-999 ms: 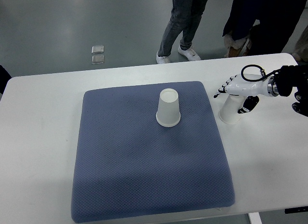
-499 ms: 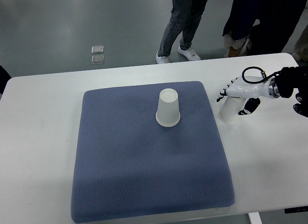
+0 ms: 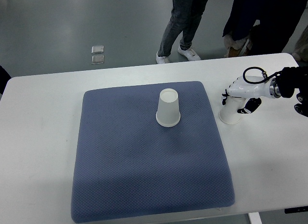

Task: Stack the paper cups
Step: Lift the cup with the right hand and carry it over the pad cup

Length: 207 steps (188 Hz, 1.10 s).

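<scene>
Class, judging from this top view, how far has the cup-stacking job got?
Nothing is stacked yet. One upside-down paper cup stands alone on the blue mat. The right hand is wrapped around a second cup on the white table beside the mat. Lifting it and stacking it remain.

At the right edge of the frame, the right hand (image 3: 239,93) is white with black fingertips, a black cable loop and a black forearm.

The right robot hand (image 3: 239,95) wraps its fingers (image 3: 224,96) around an upside-down cup (image 3: 230,113) on the white desk (image 3: 38,137), just beside the blue mat (image 3: 144,166). Another inverted cup (image 3: 168,107) stands on the mat.
</scene>
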Motion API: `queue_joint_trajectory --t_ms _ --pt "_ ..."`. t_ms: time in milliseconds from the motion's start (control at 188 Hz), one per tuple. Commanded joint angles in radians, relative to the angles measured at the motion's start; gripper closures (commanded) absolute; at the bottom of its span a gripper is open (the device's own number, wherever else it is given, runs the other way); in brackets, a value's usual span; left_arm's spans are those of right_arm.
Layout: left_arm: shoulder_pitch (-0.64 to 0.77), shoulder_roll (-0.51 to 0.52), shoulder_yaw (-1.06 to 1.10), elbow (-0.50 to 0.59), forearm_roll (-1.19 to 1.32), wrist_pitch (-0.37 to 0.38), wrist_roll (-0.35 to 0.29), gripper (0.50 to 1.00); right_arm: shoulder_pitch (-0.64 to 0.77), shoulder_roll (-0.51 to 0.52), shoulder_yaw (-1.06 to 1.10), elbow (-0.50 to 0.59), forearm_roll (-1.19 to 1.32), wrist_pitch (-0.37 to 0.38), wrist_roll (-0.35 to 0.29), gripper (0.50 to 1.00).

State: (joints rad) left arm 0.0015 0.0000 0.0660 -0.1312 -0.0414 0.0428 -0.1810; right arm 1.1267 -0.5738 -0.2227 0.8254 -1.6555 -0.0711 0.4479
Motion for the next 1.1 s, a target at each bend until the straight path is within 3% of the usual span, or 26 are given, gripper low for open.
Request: queue_joint_trajectory --t_ms 0,170,696,1094 --pt "0.000 0.000 0.000 -0.001 0.000 0.000 0.000 0.500 0.001 0.000 -0.003 0.001 -0.001 0.000 0.000 0.885" --pt "0.000 0.000 0.000 0.001 0.000 0.000 0.000 0.500 0.004 0.000 -0.001 0.000 -0.001 0.000 0.000 0.932" --pt "0.000 0.000 0.000 -0.001 0.000 0.000 0.000 0.500 0.122 -0.024 0.006 0.035 0.016 0.017 0.012 0.932" --pt "0.000 0.000 0.000 -0.001 0.000 0.000 0.000 0.500 0.363 -0.067 0.016 0.225 0.056 0.175 0.023 0.932"
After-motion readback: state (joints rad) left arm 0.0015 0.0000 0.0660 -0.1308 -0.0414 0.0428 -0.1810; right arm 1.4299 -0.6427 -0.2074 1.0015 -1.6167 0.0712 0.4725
